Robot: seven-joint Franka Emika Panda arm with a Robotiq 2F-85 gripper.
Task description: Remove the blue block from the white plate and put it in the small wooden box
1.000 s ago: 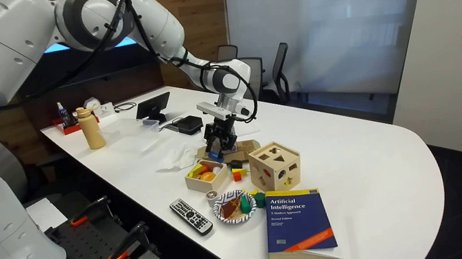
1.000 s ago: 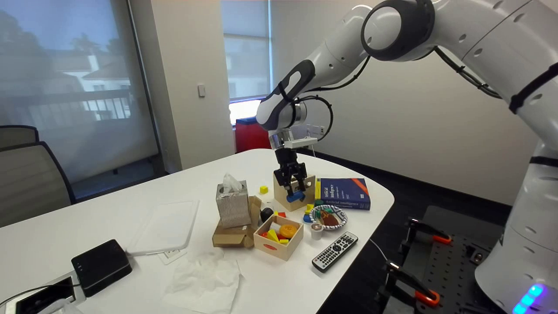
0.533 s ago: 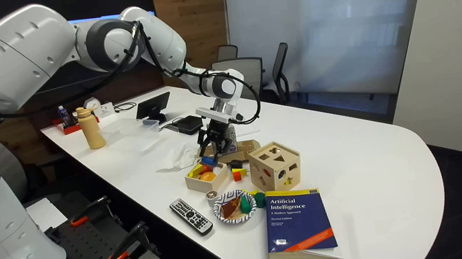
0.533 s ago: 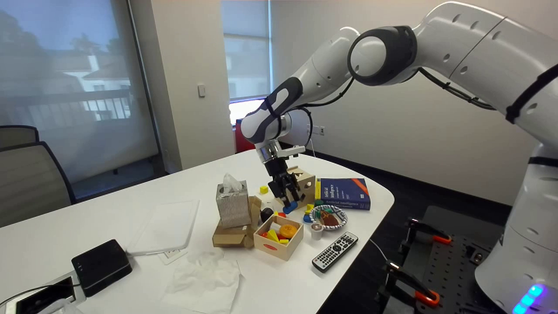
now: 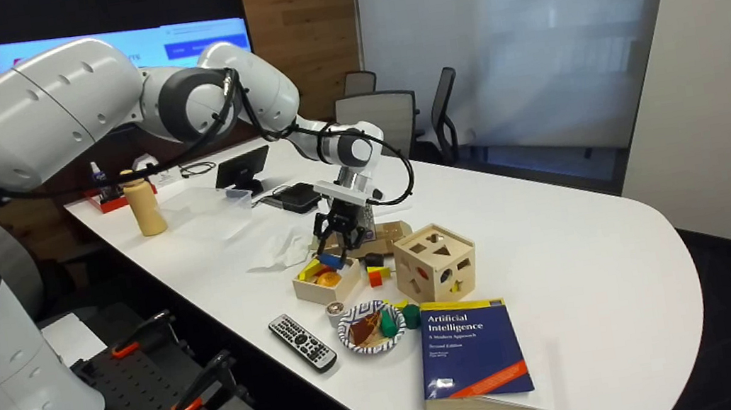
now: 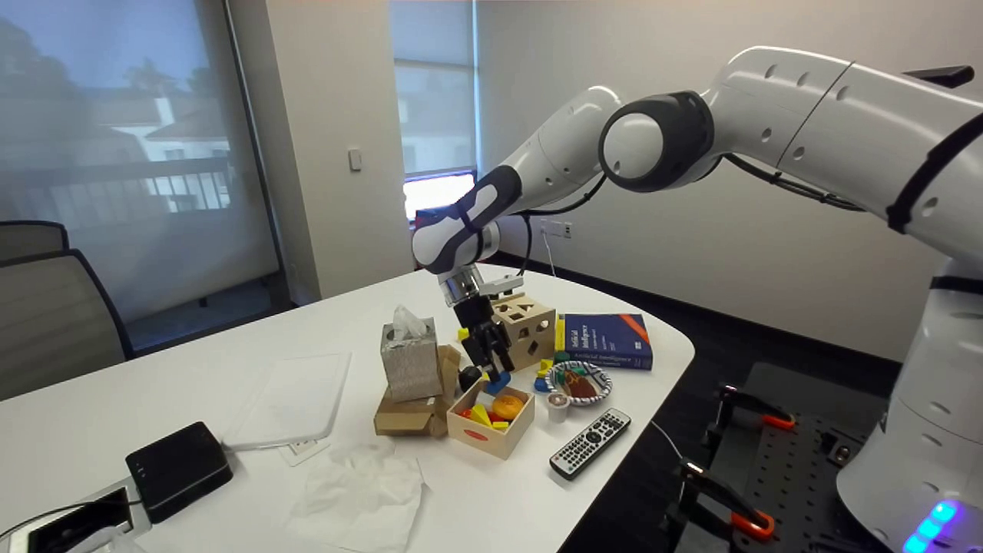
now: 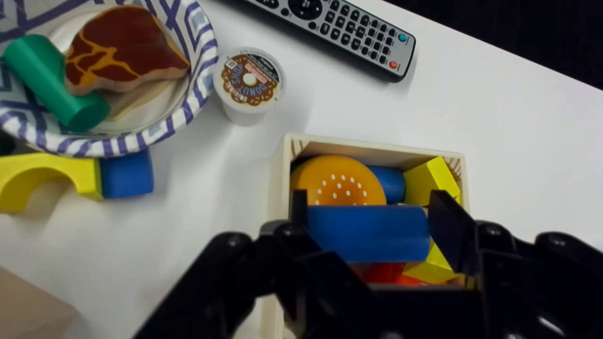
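My gripper is shut on the blue block, a smooth piece lying crosswise between the fingertips. The gripper also shows in an exterior view, tilted downward. The block hangs over the small wooden box, near its far rim in an exterior view; its exact height above the contents is hard to tell. The box holds an orange bun piece, yellow blocks, red pieces and another blue piece. The white plate with a blue-patterned rim holds a green piece and a brown steak piece.
A coffee pod and a remote lie near the box and plate. The wooden shape cube, the blue book, a tissue box on cardboard and a black round piece surround the area.
The gripper has come down with the blue block in it, moving away from the shape cube and over the small wooden box. The box and plate have not moved.
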